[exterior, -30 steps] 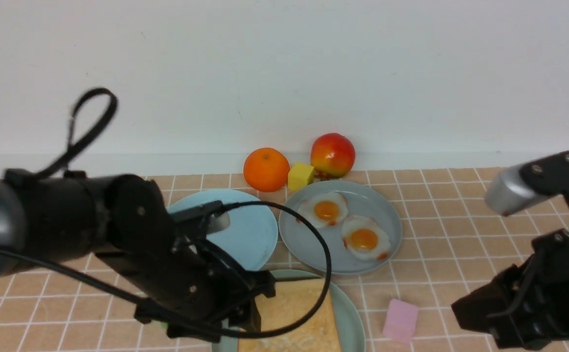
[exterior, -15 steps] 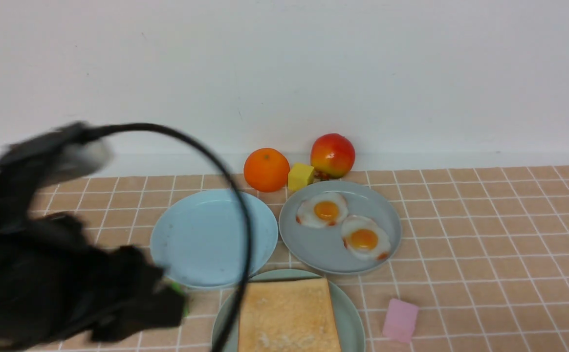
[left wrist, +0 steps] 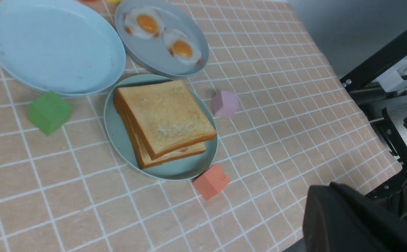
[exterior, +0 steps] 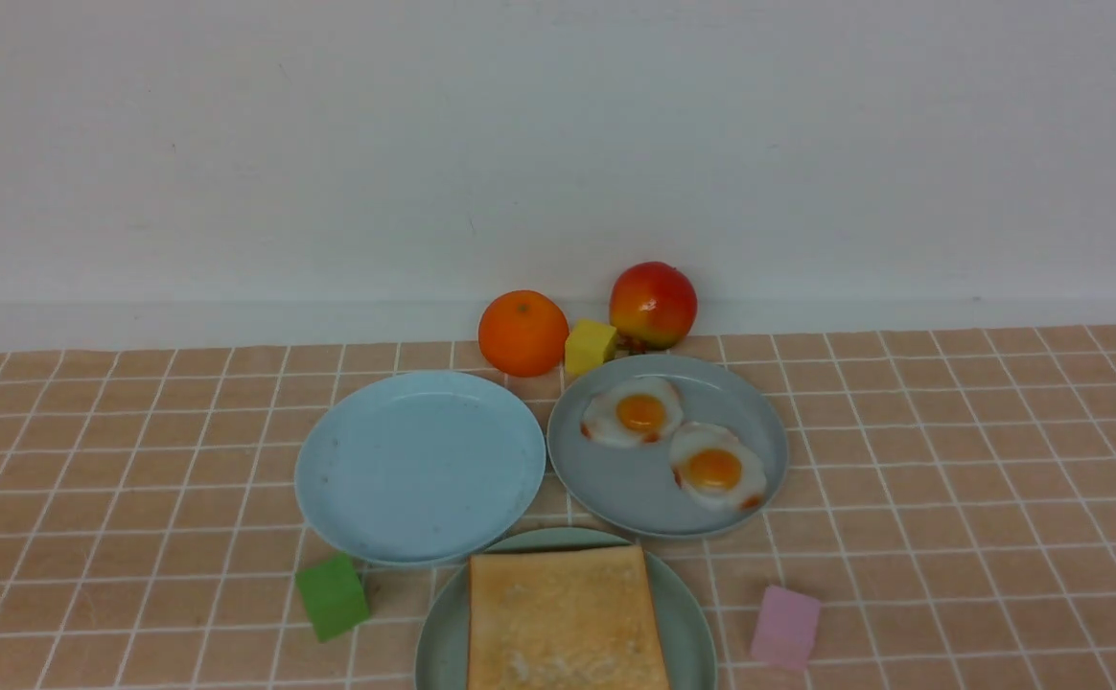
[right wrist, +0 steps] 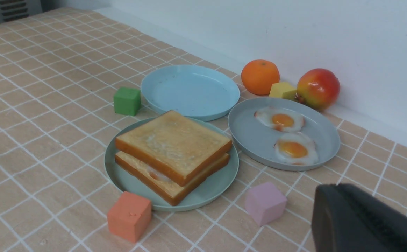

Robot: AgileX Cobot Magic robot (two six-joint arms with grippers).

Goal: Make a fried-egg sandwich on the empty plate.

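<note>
The fried-egg sandwich (exterior: 568, 618) lies on the mint-green plate (exterior: 687, 613) at the near middle. It also shows in the left wrist view (left wrist: 165, 119) and the right wrist view (right wrist: 173, 147): two toast slices stacked, a sliver of white egg (right wrist: 152, 172) between them. Neither arm is in the front view. My left gripper (left wrist: 329, 187) is pulled back over the table's near edge, its jaws together and empty. My right gripper (right wrist: 331, 187) hangs near the pink cube (right wrist: 265, 203), its jaws together and empty.
An empty sky-blue plate (exterior: 419, 465) and a grey-blue plate (exterior: 616, 479) with two fried eggs (exterior: 716, 470) lie behind the sandwich. An orange (exterior: 523, 332), yellow cube (exterior: 589, 345) and red fruit (exterior: 653, 303) stand by the wall. A green cube (exterior: 331, 596) and an orange-red cube (left wrist: 211, 181) flank the mint plate.
Both arms have pulled back out of the front view, the right first, then the left sweeping away to the left. The green cube and sky-blue plate are now uncovered. The sandwich has not moved.
</note>
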